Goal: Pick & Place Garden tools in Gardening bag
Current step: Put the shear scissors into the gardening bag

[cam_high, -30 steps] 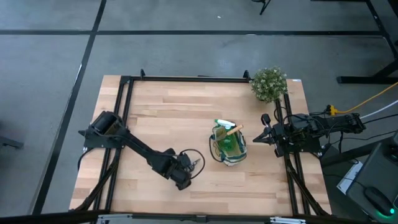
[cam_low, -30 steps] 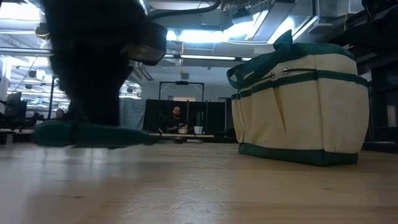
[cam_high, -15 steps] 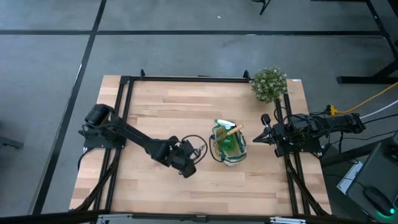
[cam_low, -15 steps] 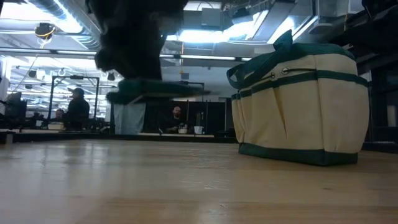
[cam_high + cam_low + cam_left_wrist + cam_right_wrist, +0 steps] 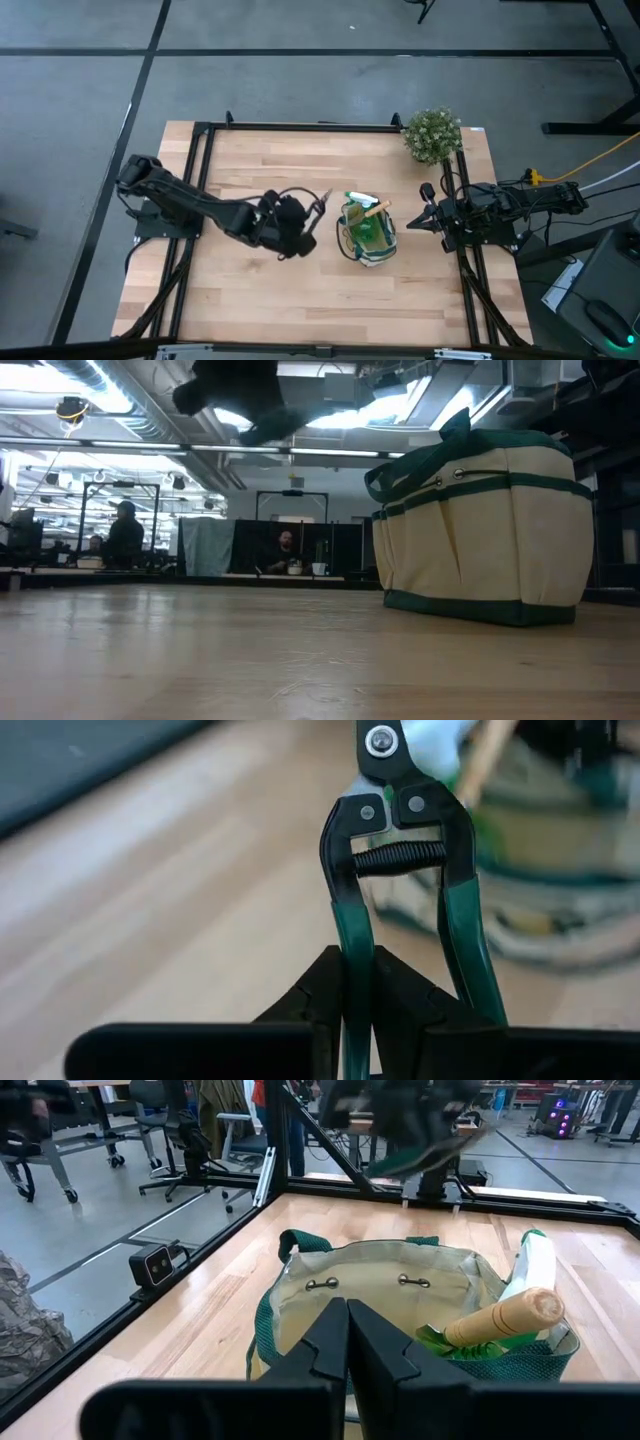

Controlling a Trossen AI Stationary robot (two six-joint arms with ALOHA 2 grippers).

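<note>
**Now the left arm carries the shears beside the bag**

Now I see the left gripper [image 5: 300, 222] raised above the table [image 5: 250, 160], just to the left of the gardening bag [image 5: 366, 232]. In the left wrist view its fingers [image 5: 330, 990] are closed narrow on one green handle of the pruning shears [image 5: 405, 890]. The second handle stands free beside it, and the black spring between the two handles is visible. The metal end of the shears points toward the bag. In the low view the gripper with the shears [image 5: 245, 400] hangs high, well above the wood and apart from it.

The bag stands upright near the middle of the table, a little to the right. It is beige with dark green trim and handles [image 5: 480, 525]. Inside it I see the trowel [image 5: 505, 1320] with its wooden handle leaning over the rim, and the spray bottle [image 5: 358, 199] with the white nozzle at the far-left edge of the bag.

The right gripper [image 5: 422, 221] waits at the right side of the table, near the bag but not touching it. Its fingers [image 5: 335, 1340] are pressed together and hold nothing.

A bushy potted plant [image 5: 432, 134] stands at the far right corner, well apart from the bag. Behind the table, in the room, a person [image 5: 125, 535] stands and is far away.
</note>
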